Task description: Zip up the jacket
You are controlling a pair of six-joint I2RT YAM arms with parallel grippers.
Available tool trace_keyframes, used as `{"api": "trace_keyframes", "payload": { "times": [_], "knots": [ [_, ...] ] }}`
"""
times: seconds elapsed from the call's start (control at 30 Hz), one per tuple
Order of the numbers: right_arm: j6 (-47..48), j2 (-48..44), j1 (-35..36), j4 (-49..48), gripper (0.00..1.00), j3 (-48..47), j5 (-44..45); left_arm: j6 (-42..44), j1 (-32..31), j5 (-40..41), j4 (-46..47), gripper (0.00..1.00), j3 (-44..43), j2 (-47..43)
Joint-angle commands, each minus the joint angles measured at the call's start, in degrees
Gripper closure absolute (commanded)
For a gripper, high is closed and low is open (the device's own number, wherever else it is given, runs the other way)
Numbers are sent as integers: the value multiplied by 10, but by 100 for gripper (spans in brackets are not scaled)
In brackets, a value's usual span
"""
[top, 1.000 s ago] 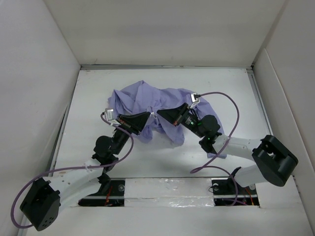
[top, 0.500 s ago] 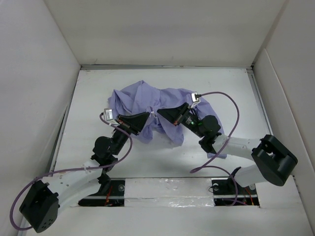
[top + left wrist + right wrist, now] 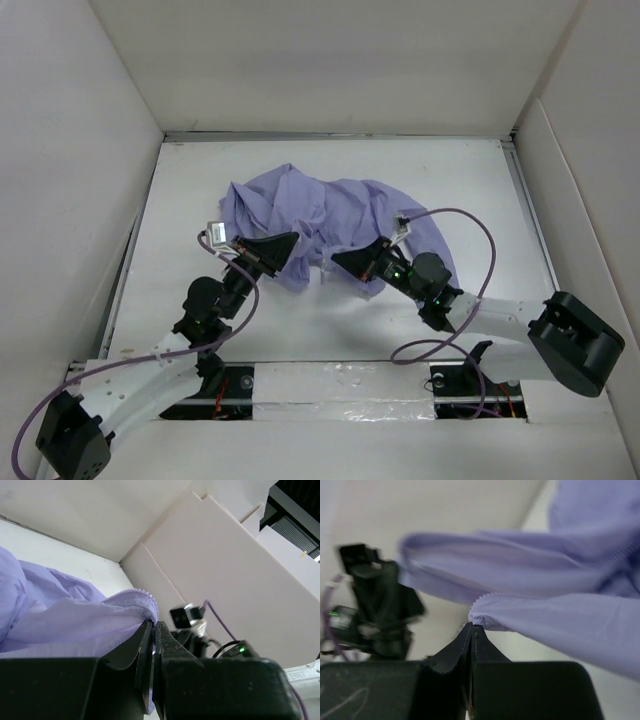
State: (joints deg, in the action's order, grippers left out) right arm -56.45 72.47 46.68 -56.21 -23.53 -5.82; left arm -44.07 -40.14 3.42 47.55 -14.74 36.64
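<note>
**Q:** Where's the cloth, and what've you got?

**A:** The thin lavender-purple long-sleeved jacket (image 3: 330, 200) sits crumpled mid-table, approx 12 o'clock from my bases. My black two-finger left gripper (image 3: 295, 240) bites it at its 7 o'clock edge. My black right gripper (image 3: 337, 261) bites it at 5 o'clock. Both sets of jaws are pressed tight on fabric.

**Q:** Does the top cam confirm the pinch?

**A:** No, from above the tips just meet cloth. The L wrist cam shows the jacket's toothed edge (image 3: 132, 592) clamped between my fingers, w/ my R arm (image 3: 225, 655) at 3 o'clock behind. The R wrist cam shows a scalloped fold (image 3: 485, 615) nipped at the very tips, w/ my L arm (image 3: 375, 600) blurred at 9 o'clock.

**Q:** Surroundings?

**A:** Flat white table (image 3: 480, 190), white panel walls (image 3: 330, 60) on three sides, a silvery tape strip (image 3: 340, 378) along the 6 o'clock edge, and a purple cable (image 3: 470, 225) looping off the R wrist.
</note>
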Motion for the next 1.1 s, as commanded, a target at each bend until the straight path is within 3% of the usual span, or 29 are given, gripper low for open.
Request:
{"api": "trace_keyframes", "payload": {
  "times": [0.0,0.2,0.3,0.4,0.43,0.53,0.6,0.67,0.7,0.73,0.8,0.93,1.07],
  "knots": [
    [38,0,10,55,100,53,54,-11,-2,8,-59,100,-15,-30],
    [59,7,27,102,100,67,55,-71,-2,-14,-85,100,1,-28],
    [51,15,41,113,92,81,55,-91,-2,-31,-91,100,11,-19],
    [39,1,54,126,63,101,74,-101,-2,-54,-91,100,28,-8],
    [37,-11,54,155,45,103,78,-102,-2,-62,-87,100,33,-6],
    [48,-98,60,280,25,94,103,-102,-2,-75,-73,100,47,-9],
    [59,-183,66,394,22,65,141,-95,-2,-82,-71,100,49,-14],
    [79,-234,66,444,27,46,167,-90,-2,-87,-68,100,50,-17],
    [85,-254,71,452,36,38,184,-88,-2,-90,-65,100,51,-19],
    [93,-270,71,443,70,25,186,-85,-2,-96,-61,100,52,-19],
    [120,-279,71,415,98,9,174,-84,-2,-106,-38,100,57,-17],
    [154,-188,71,349,99,-66,119,-96,-2,-132,11,100,65,-3],
    [169,-113,66,262,63,-125,76,-100,-2,-141,25,100,61,1]
  ]
}}
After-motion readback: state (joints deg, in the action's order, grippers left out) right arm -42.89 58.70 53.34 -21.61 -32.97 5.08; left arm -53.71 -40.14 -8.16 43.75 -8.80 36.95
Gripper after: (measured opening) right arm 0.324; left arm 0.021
